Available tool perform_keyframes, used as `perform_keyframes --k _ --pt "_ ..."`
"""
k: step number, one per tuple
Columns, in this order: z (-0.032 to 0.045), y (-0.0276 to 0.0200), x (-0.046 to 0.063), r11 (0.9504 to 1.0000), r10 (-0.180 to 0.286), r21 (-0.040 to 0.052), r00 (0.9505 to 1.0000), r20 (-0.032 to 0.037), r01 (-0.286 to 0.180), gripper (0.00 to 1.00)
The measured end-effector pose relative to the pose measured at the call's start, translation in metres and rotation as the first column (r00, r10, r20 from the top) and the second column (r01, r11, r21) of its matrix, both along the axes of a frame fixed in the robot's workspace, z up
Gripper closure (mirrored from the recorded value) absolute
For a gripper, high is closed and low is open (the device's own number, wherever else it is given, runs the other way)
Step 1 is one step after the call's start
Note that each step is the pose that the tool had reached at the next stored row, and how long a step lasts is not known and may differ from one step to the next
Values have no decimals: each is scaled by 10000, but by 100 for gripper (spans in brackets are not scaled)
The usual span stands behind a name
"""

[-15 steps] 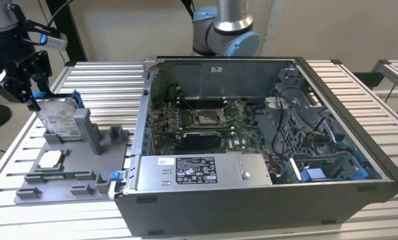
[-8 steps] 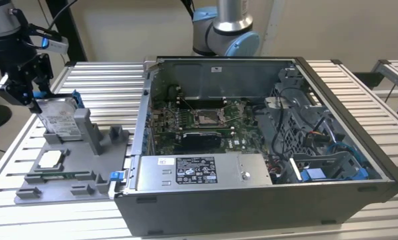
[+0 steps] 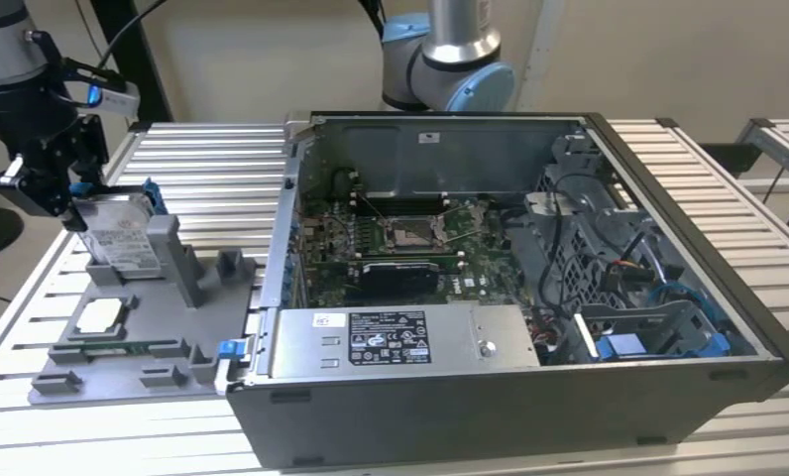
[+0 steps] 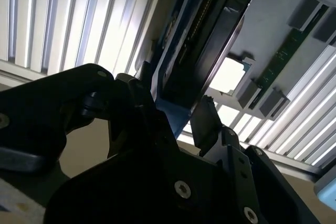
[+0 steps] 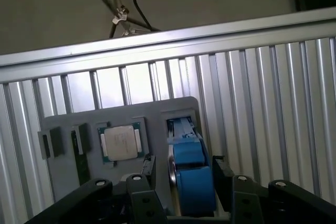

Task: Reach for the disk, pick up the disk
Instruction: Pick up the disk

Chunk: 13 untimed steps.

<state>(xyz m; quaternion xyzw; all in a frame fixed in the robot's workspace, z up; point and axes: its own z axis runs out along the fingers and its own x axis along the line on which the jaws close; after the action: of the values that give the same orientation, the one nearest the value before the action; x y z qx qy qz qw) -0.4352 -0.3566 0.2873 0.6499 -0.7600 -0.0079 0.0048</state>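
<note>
Surface (image 3: 712,169): carries the computer case (image 3: 501,407) and the holder tray (image 3: 157,327) side by side.
Computer case: on the exterior view's right, open side up.
Holder tray: on the exterior view's left, just beside the case wall.
Disk (image 3: 120,238): upright in a slot at the tray's far end.
Chip (image 3: 101,315): flat in the tray, nearer the camera than the disk.
Memory stick (image 3: 110,348): in the tray, just before the chip.
Hand (image 5: 185,169): over the disk, one finger on each side, spread.
Power box (image 3: 394,342): inside the case, along its near wall.
Circuit board (image 3: 394,238): on the case floor, behind the power box.
Second arm base (image 3: 448,69): behind the case.
</note>
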Motion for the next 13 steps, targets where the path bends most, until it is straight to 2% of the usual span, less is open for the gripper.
perform_keyframes --k 13 --pt "-163 19 10 9995 328 -1 9995 -1 -328 0"
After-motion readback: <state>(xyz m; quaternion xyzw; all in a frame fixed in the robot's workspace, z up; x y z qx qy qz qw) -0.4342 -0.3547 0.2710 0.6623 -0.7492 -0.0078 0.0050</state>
